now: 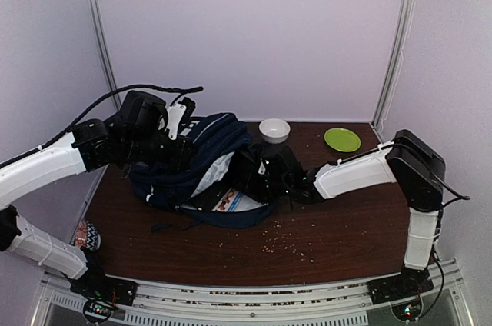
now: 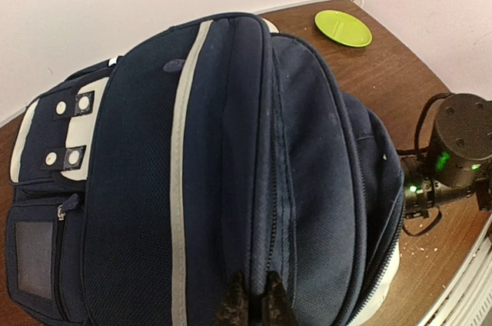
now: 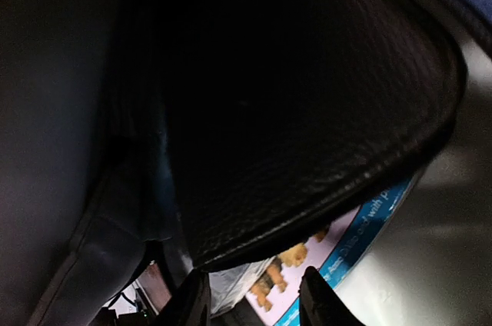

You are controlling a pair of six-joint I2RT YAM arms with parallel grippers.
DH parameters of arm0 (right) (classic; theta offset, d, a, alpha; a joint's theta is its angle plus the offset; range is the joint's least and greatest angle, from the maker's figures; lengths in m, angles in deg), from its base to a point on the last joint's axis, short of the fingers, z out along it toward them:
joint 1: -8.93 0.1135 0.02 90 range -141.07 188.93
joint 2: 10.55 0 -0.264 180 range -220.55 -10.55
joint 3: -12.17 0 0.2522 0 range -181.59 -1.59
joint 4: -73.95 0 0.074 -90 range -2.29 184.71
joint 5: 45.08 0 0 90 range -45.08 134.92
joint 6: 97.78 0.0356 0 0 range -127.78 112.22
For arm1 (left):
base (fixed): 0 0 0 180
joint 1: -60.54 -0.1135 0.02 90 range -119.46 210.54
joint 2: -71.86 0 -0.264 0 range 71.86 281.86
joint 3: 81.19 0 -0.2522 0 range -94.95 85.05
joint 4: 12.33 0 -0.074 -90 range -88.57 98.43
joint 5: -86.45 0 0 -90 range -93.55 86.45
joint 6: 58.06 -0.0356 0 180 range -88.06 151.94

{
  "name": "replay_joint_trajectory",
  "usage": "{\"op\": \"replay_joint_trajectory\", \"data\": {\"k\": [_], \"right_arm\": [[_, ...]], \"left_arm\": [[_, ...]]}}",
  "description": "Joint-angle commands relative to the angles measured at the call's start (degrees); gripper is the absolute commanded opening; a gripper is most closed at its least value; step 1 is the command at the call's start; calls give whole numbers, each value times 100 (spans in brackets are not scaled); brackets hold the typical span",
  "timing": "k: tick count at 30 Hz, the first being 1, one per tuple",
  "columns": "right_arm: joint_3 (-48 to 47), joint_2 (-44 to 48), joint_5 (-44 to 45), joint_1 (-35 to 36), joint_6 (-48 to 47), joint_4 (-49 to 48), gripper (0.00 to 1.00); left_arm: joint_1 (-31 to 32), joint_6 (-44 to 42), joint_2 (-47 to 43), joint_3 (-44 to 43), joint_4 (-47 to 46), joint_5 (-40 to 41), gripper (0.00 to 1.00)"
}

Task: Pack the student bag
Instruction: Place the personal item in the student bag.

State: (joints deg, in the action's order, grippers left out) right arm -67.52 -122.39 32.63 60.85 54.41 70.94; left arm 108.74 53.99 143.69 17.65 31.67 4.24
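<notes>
I've got my left tool (image 2: pixel 250 304) pinching the large navy-blue fabric backpack (image 2: pixel 231 149) open; right tool (image 3: pixel 254 299), released inside it, should back out straight.

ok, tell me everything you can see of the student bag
The student bag is navy fabric with a pale stripe, a white snap patch and a zipped front pocket. It lies on the table, mouth open, pale lining showing. The left gripper pinches its fabric; the right gripper reaches inside.
</notes>
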Motion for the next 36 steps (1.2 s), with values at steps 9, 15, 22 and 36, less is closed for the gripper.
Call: {"op": "replay_joint_trajectory", "data": {"k": [9,15,22,36], "right_arm": [[-1410,-559,691,-687,-327,606,35],[-873,-80,321,-673,-388,573,57],[580,1391,399,-543,-452,607,67],[1679,2885,893,152,-518,1112,67]], "left_arm": [[58,216,-248,221,-1033,-469,0],[57,222,-1,193,-1016,-435,9],[57,170,78,100,-940,-530,62],[-214,1342,-1281,1577,-230,988,98]]}}
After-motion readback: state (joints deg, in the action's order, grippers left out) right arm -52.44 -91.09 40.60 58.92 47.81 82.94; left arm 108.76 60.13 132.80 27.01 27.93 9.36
